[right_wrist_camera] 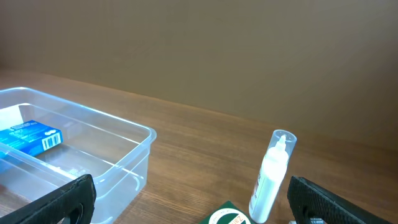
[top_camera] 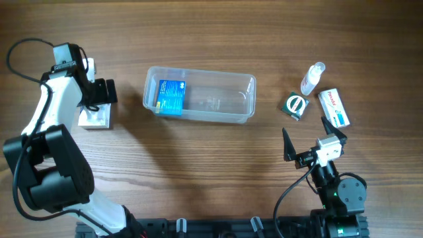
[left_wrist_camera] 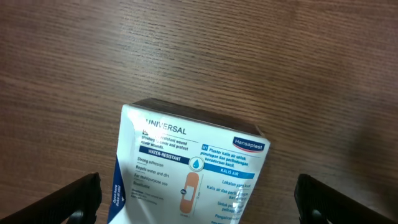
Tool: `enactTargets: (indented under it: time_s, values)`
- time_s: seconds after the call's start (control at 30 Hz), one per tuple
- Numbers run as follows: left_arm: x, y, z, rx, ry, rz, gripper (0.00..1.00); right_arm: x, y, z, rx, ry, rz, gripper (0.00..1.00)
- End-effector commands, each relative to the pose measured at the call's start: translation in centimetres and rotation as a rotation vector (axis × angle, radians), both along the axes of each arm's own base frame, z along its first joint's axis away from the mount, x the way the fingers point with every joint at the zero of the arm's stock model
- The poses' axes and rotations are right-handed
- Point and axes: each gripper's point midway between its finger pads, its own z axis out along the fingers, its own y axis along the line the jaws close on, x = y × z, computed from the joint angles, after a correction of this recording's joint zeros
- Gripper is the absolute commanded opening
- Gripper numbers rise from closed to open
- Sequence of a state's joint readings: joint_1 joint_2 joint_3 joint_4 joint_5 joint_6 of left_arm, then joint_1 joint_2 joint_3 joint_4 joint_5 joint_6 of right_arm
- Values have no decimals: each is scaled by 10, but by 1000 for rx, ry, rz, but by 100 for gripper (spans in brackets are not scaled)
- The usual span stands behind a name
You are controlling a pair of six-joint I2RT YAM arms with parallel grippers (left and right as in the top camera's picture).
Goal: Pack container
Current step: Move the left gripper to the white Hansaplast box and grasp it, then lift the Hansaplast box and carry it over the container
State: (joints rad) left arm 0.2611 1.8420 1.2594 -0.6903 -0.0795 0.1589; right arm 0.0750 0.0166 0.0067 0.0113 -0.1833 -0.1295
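Container: the clear plastic container (top_camera: 232, 98) is lying at the middle of the table (top_camera: 198, 39), long side running left to right, open top facing up; in the right wrist view its rounded corner and rim (right_wrist_camera: 134, 134) are showing.
Inside the container: 1 blue box (top_camera: 171, 96) is sitting at the left end, near the wall; the rest of the tub floor is showing bare.
Left gripper: the left gripper (top_camera: 99, 99) is hanging over a white plaster box (top_camera: 94, 119), well to the left of the container.
Left gripper state: its 2 fingers (left_wrist_camera: 74, 200) are standing spread wide, 1 on each side of the plaster box (left_wrist_camera: 186, 165), not clamping it.
Plaster box: it is lying flat on the wood, printed face up, reading "UNIVERSAL" and "Hansaplast".
Right gripper: the right gripper (top_camera: 310, 139) is hovering near the front right of the table, apart from the container.
Right gripper state: its jaws are standing wide apart and grasping nothing; both fingers (right_wrist_camera: 59, 200) are showing at the lower corners of the wrist view.
Bottle: 1 small clear bottle (top_camera: 312, 78) is standing upright right of the container, nozzle up (right_wrist_camera: 272, 177).
Green box: 1 small green box (top_camera: 296, 104) is sitting just beside the bottle.
White and red box: 1 white and red box (top_camera: 334, 107) is lying right of the green box, near it.
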Motion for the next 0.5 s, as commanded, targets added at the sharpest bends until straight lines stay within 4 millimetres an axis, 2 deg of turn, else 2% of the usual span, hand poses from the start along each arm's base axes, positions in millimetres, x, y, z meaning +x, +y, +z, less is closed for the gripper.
enactTargets:
  time_s: [0.0,0.17,0.47]
  values:
    - [-1,4,-7,4,15,-53,100,0,1,1,-9,-7,10,100]
    - [-3,8,-14,-41,17,-38,100,0,1,1,-9,-7,10,100]
    - [-13,4,-43,-79,94,-35,100,0,1,1,-9,-7,10,100]
